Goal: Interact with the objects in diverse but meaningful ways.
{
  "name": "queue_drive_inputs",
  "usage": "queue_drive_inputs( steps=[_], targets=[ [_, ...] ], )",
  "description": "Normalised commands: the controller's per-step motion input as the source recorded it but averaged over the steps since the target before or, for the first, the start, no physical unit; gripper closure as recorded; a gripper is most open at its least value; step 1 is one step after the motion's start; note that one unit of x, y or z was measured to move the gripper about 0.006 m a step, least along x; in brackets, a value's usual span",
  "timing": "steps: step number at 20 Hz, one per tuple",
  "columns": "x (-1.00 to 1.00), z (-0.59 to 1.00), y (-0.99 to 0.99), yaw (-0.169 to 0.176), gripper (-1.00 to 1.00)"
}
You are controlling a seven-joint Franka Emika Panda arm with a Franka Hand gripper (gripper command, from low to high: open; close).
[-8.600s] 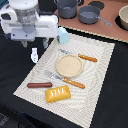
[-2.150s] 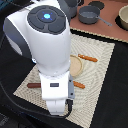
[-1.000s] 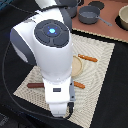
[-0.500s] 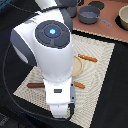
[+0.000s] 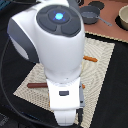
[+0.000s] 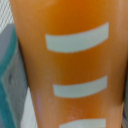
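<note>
The yellow-orange scored bread loaf (image 6: 70, 65) fills nearly the whole wrist view, its glossy orange top crossed by pale scoring bars, so the camera sits very close above it. At one edge of that view a grey, teal-edged part, blurred, lies against the loaf's side; what it is cannot be told. The gripper is clamping the loaf.

In the exterior view the white Franka arm (image 5: 57, 50) with a blue light on its top blocks the middle of the scene, and the loaf is hidden beneath it. A thin reddish-brown sausage (image 5: 36, 85) lies on the beige woven placemat (image 5: 97, 62), poking out toward the exterior view's left from under the arm. An orange handle (image 5: 90, 58) shows on the arm's other side. The mat rests on a dark tabletop (image 5: 117, 95), with bare mat and dark surface open toward the exterior view's right. Well beyond the mat's far edge, a grey pot (image 5: 91, 16) sits on a brown surface.
</note>
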Motion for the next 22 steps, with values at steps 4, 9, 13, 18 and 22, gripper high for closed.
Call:
queue_drive_inputs(
  steps=[4,9,13,18,22],
  targets=[
    [-0.7,0.36,0.21,0.0,1.0],
    [-1.0,0.01,0.33,0.0,1.0],
    [-1.0,-0.2,0.29,0.0,1.0],
    [-0.98,-0.2,0.27,-0.006,1.0],
    [-0.97,-0.19,0.23,-0.003,1.0]
  ],
)
